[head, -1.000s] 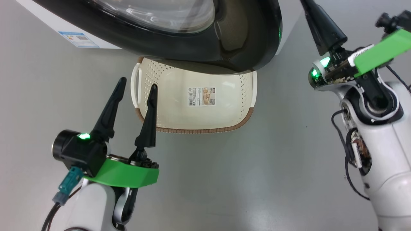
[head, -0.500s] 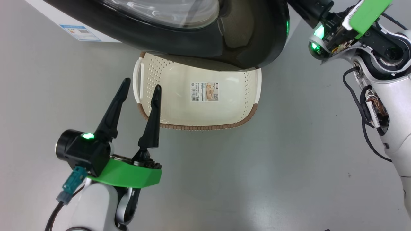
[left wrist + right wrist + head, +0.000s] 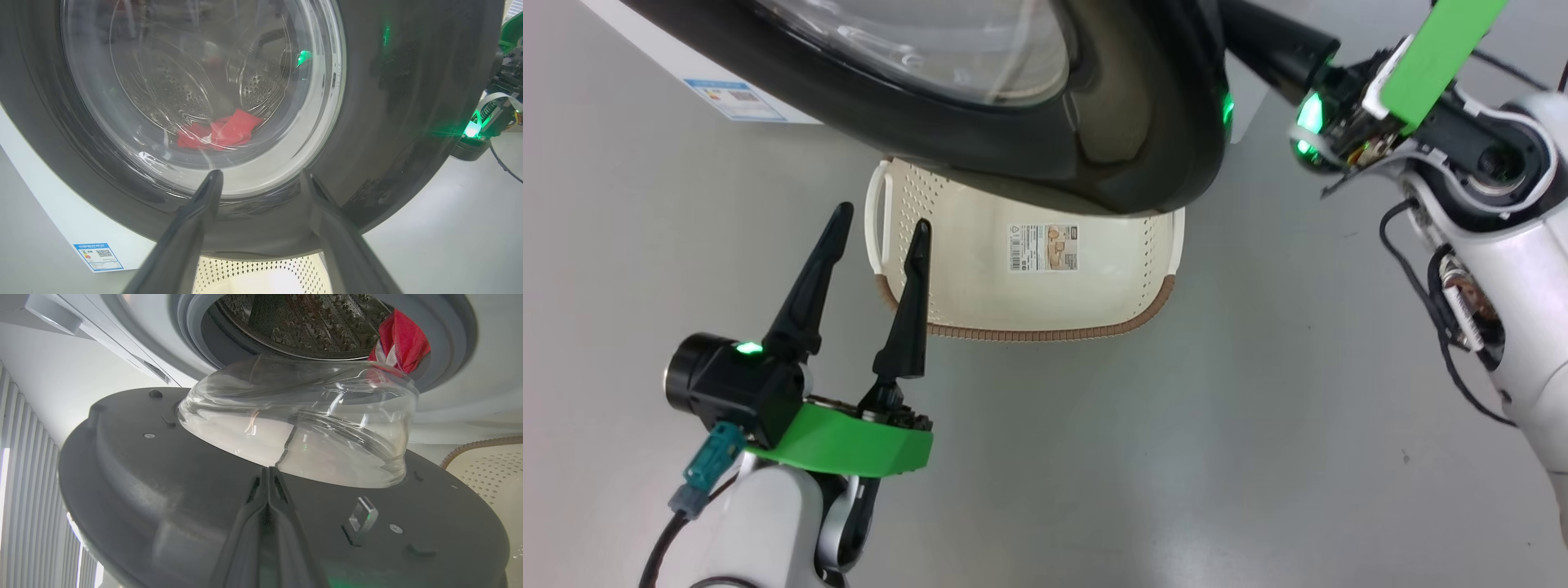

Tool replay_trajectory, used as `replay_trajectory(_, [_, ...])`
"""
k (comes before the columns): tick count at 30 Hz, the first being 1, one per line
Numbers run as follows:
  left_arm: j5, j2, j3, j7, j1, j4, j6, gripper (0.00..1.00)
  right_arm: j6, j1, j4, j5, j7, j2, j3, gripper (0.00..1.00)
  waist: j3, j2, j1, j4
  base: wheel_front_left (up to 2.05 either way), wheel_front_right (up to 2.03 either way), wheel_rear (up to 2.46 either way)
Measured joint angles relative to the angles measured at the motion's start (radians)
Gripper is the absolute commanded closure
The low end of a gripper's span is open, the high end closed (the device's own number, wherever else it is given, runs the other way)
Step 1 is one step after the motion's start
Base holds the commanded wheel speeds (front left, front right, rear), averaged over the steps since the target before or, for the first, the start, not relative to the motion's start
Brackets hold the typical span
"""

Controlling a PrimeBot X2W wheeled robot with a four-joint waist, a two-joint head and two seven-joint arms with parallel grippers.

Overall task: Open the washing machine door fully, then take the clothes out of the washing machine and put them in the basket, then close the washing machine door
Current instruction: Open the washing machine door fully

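At the washing machine door | right end effector closed | clothes beyond

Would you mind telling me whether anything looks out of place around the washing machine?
Nothing looks damaged or spilled. The partly open door hangs over the far part of the basket, and a red garment lies by the rim of the drum opening.

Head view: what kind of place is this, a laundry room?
Probably a laundry corner, perhaps a test room: a front-loading washing machine with red clothes inside, and a basket on a plain grey floor.
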Motion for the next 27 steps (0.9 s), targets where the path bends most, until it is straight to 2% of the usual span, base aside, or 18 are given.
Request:
replay_trajectory(15, [0.0, 0.0, 0.01, 0.0, 0.019, 0.008, 0.0, 0.0, -0.001, 0.109, -0.01, 0.06, -0.035, -0.01, 0.088, 1.0, -0.077, 0.0, 0.0, 0.006, 0.0, 0.0, 0.0])
replay_trajectory(27, [-0.006, 0.0, 0.009, 0.0, 0.058, 0.022, 0.002, 0.0, -0.002, 0.214, -0.043, 0.108, -0.033, -0.006, 0.133, 1.0, -0.154, 0.0, 0.0, 0.04, 0.0, 0.0, 0.0])
